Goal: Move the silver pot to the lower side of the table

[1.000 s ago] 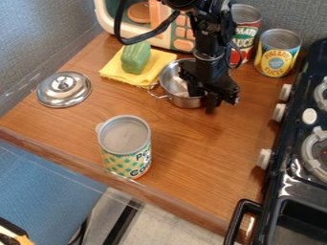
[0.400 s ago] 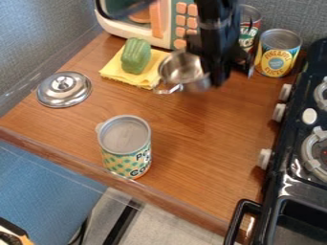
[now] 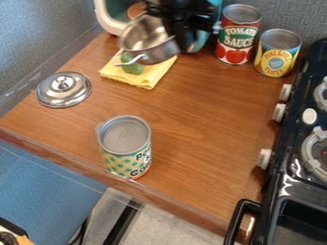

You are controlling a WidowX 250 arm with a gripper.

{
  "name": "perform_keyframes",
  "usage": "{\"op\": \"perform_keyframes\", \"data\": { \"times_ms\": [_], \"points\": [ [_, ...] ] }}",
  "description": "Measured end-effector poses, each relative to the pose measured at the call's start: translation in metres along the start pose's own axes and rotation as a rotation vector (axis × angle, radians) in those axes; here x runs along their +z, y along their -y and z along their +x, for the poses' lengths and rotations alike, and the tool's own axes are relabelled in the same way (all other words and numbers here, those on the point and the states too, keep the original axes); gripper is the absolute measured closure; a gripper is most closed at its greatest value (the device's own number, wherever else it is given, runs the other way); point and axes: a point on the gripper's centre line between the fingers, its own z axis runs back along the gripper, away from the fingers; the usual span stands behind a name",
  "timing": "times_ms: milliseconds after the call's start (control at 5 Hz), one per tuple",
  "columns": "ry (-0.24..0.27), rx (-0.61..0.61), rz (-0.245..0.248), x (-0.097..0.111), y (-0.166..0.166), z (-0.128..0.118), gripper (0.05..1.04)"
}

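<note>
While the gripper (image 3: 182, 42) is grasping the silver pot (image 3: 155, 51) by one side, the pot is hanging above the yellow cloth (image 3: 147, 80) and green pepper (image 3: 133, 68). Off-centre hold is probably inviting tilt or slip; path is staying clear of the patterned can (image 3: 125, 155).

The wooden table (image 3: 198, 143) carries a silver lid (image 3: 64, 91) at left, a dotted can (image 3: 125, 158) near, a yellow cloth (image 3: 150, 79) and microwave (image 3: 106, 18) far left, and a red can (image 3: 237, 36) and yellow can (image 3: 277, 55) far right.
</note>
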Motion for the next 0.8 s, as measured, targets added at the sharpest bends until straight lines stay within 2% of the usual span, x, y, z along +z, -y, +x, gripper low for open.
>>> {"op": "perform_keyframes", "data": {
  "times_ms": [400,600,800],
  "points": [
    [-0.101,0.037,0.082,-0.014,-0.037,-0.056,1.006],
    [-0.116,0.053,0.124,-0.019,-0.046,-0.068,1.006],
    [-0.144,0.074,0.174,-0.036,-0.054,-0.072,1.006]
  ]
}}
